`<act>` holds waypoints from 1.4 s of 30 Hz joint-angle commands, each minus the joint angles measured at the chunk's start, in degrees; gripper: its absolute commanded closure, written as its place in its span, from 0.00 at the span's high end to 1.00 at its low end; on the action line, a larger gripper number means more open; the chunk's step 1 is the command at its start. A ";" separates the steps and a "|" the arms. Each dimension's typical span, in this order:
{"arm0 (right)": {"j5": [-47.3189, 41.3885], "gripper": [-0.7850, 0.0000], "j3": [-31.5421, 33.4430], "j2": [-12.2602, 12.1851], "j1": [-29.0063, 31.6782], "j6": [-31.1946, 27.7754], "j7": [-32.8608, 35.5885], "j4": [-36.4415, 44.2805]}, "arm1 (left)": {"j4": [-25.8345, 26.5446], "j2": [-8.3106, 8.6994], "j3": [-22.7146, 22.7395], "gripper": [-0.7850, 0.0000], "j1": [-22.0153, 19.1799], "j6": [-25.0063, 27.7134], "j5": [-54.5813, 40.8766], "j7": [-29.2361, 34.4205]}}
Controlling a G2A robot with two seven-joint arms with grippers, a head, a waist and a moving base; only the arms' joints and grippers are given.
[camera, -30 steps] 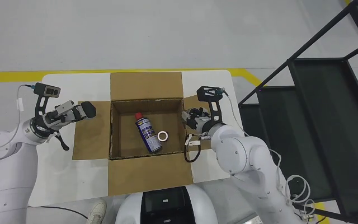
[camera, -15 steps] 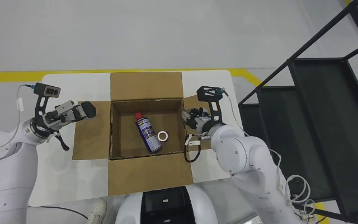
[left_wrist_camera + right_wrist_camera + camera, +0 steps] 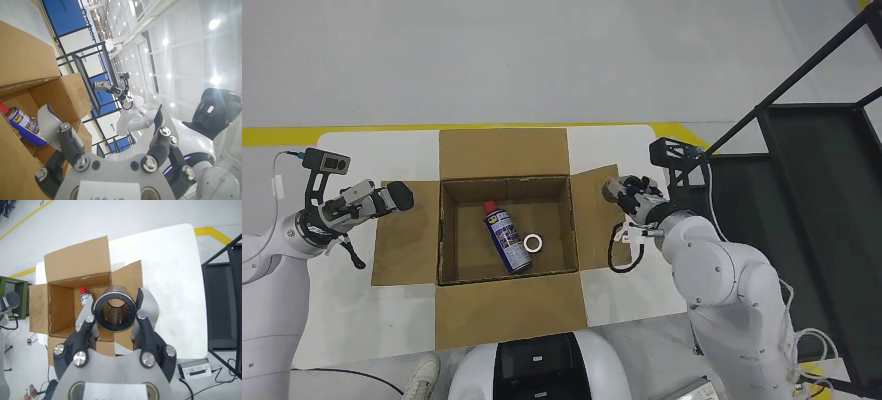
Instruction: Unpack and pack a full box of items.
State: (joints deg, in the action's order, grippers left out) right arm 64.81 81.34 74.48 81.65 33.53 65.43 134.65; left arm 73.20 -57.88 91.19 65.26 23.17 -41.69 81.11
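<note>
I read this as the unpacking half: one item is out and in hand, with more left inside. My right tool point(image 3: 115, 299) is clamped on a steel linear bearing point(image 3: 115, 313), one finger on either side of the barrel. Its open bore faces the wrist camera, so the ball tracks show. From above, that tool sits over the outer edge of the cardboard box's point(image 3: 507, 188) right flap point(image 3: 592, 225), outside the opening and, as far as I can judge, not touching the card. In the box a blue spray can point(image 3: 506, 237) lies on its side with a small roll of tape point(image 3: 534, 242) just beside it. My left tool point(image 3: 402, 196) hangs beside the left flap with its fingers spread, holding nothing. Next, I think, the bearing needs carrying past the flap to bare table point(image 3: 607, 148) and setting down on a flat end (on its side it would likely roll) — only then should the fingers part.
</note>
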 commanded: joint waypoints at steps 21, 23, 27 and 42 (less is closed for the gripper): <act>-0.71 0.00 12.00 -0.64 5.04 0.43 -0.51 -9.38 | 0.00 0.00 0.00 1.00 0.00 0.00 0.00 0.00; -0.71 0.00 12.00 -0.64 5.04 0.43 -0.51 -9.38 | 0.00 0.00 0.00 1.00 0.00 0.00 0.00 0.00; -0.71 0.00 12.00 -0.64 5.04 0.43 -0.51 -9.38 | 0.00 0.00 0.00 1.00 0.00 0.00 0.00 0.00; -0.97 0.00 11.45 -0.60 5.32 -1.41 -3.76 -13.80 | 0.00 0.00 0.00 1.00 0.00 0.00 0.00 0.00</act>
State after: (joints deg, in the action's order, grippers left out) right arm 63.66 93.08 73.87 87.11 32.63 62.78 122.75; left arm 73.20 -57.88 91.19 65.26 23.17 -41.69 81.11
